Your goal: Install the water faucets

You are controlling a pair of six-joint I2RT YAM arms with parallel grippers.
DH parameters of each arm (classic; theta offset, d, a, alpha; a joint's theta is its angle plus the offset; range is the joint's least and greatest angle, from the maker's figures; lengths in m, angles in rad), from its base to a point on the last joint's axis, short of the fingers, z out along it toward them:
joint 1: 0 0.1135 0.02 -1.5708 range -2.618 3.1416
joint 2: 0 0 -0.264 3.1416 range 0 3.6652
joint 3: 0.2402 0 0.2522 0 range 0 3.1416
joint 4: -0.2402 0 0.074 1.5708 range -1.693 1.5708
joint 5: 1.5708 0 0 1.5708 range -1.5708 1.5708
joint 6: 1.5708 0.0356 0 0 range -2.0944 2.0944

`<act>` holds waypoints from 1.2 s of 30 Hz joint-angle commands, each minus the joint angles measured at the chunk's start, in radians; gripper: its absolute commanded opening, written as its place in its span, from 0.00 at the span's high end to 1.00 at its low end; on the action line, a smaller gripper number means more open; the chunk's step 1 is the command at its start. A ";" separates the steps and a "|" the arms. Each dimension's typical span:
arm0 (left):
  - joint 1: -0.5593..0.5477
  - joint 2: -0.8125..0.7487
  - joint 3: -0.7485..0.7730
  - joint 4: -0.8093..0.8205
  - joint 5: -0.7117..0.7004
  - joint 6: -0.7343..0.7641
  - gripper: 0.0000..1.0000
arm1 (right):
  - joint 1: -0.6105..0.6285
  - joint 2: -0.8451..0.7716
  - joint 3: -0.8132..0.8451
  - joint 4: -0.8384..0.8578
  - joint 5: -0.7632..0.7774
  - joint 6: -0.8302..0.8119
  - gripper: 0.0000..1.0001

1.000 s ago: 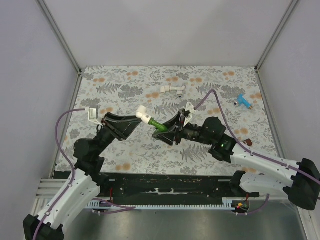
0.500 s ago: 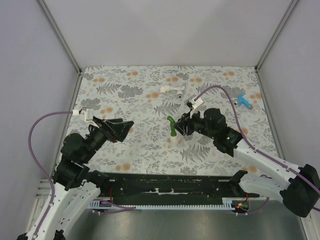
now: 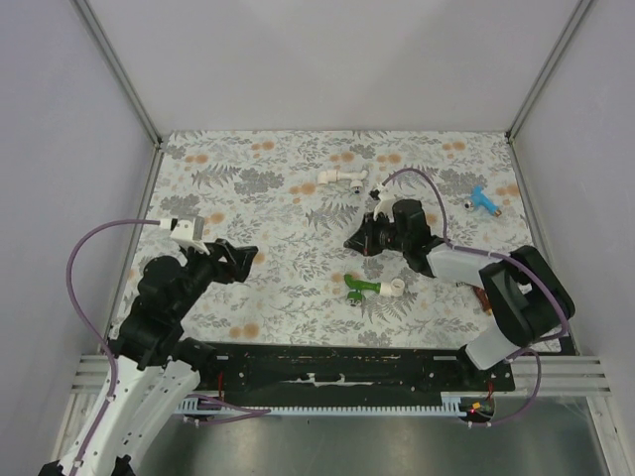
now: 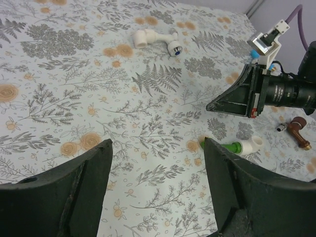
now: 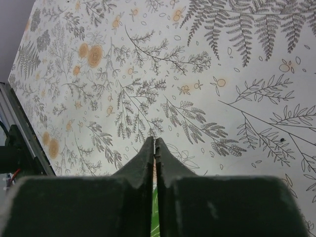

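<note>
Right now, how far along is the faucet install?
Done: the green faucet lies on the table with a white fitting on its end, apparently joined.
In hand: nothing. The left gripper is open and empty, the right gripper shut on nothing.
Left: the blue faucet and reddish-brown faucet lie loose.

Right wrist: green faucet [image 5: 155, 217] is only a sliver behind right gripper [image 5: 154, 144], fingers closed, cut by bottom edge. Left wrist: blue faucet [image 4: 253, 52] mostly behind right gripper's camera; left gripper [image 4: 157, 144] fingers cropped at bottom.
</note>
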 commanded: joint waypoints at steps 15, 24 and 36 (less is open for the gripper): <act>0.031 -0.090 -0.012 -0.018 -0.104 0.101 0.21 | -0.016 -0.427 0.078 -0.836 0.216 -0.166 0.02; 0.035 -0.101 -0.014 -0.022 -0.097 0.100 0.22 | -0.018 -0.570 -0.087 -0.792 0.310 -0.010 0.04; 0.036 -0.115 -0.016 -0.025 -0.083 0.098 0.23 | -0.021 -0.387 -0.193 -0.568 0.368 0.075 0.46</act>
